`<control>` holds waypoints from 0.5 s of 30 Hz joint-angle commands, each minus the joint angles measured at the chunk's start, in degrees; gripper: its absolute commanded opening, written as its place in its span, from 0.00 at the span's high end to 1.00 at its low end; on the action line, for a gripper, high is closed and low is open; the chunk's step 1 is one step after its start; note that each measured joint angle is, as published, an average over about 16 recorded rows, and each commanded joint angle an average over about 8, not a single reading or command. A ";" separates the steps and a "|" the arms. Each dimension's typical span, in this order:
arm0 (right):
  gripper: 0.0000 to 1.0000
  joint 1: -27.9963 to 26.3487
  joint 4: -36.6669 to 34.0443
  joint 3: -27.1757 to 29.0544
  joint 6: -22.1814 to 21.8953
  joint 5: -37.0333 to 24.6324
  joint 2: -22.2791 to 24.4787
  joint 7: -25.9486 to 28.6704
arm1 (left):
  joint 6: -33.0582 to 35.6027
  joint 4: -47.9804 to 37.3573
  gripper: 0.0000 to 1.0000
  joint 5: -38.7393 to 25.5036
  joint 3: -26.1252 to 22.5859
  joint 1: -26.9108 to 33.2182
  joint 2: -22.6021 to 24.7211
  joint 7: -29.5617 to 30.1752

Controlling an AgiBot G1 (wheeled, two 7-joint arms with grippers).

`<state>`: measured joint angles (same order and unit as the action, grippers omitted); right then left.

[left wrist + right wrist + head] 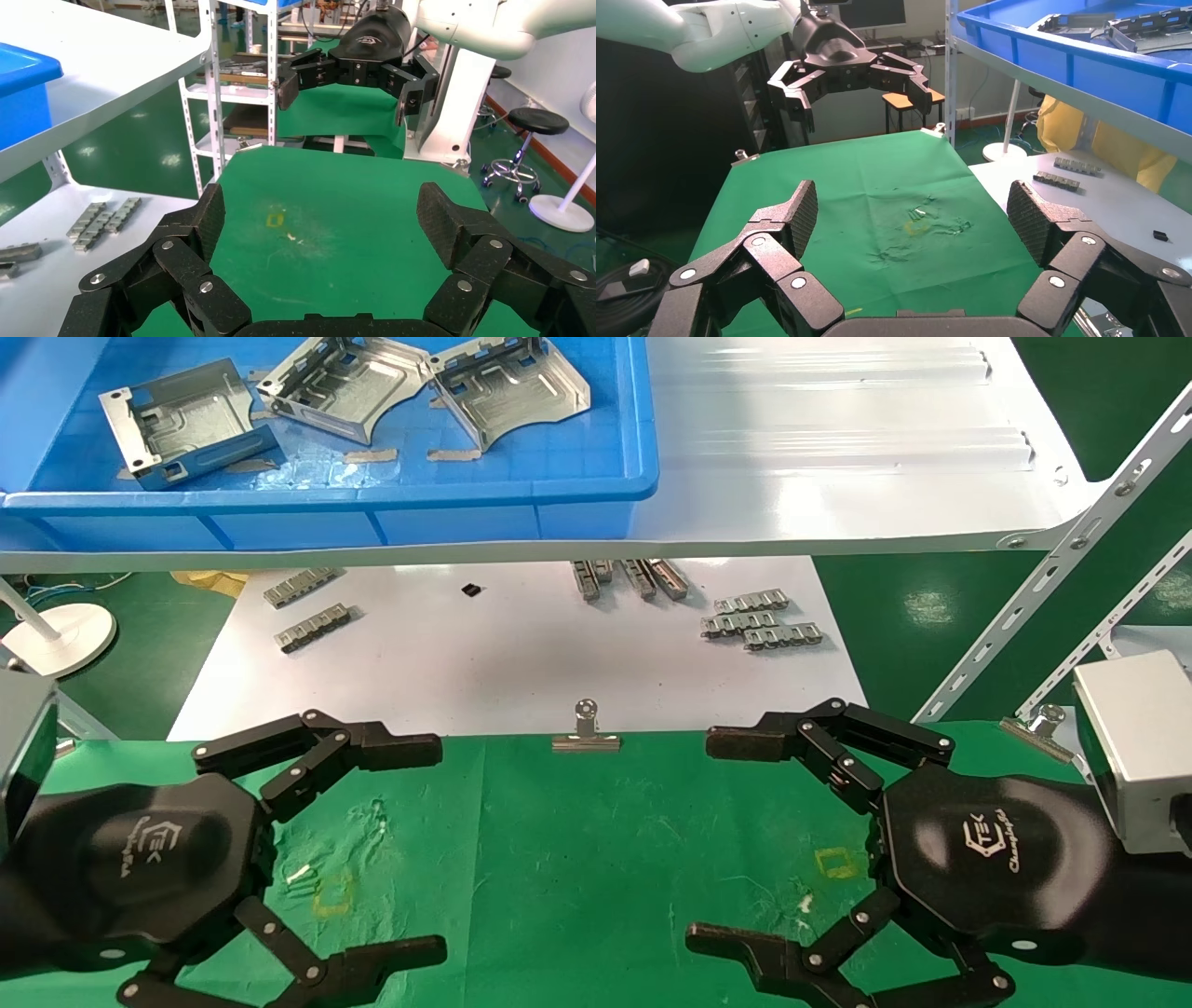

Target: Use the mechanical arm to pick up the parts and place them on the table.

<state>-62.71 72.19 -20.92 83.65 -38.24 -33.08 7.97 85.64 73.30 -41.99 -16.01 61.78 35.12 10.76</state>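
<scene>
Three shiny silver sheet-metal parts lie in a blue bin [596,491] on the white shelf: one at the left [186,421], one in the middle [335,384], one at the right [512,388]. My left gripper [414,845] is open and empty above the green cloth table [577,859] at the near left. My right gripper [722,840] is open and empty above the cloth at the near right. Each wrist view shows its own wide-open fingers [200,221] [800,210] over bare green cloth, with the other gripper farther off.
The white shelf [838,449] overhangs a matte white board [521,654] with small grey segmented strips [759,626]. A silver binder clip [587,733] holds the cloth's far edge; another [1038,724] sits at the right. Slanted white shelf struts [1071,551] stand on the right.
</scene>
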 commanded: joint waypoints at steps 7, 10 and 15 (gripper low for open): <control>0.03 0.00 0.00 0.00 0.00 0.00 0.00 0.00 | 0.00 0.00 0.00 0.00 0.00 0.00 0.00 0.00; 0.41 0.00 0.00 0.00 0.00 0.00 0.00 0.00 | 0.00 0.00 0.00 0.00 0.00 0.00 0.00 0.00; 1.00 0.00 0.00 0.00 0.00 0.00 0.00 0.00 | 0.00 0.00 0.00 0.00 0.00 0.00 0.00 0.00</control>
<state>-62.71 72.19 -20.92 83.65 -38.24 -33.08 7.97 85.64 73.30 -41.99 -16.01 61.78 35.12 10.76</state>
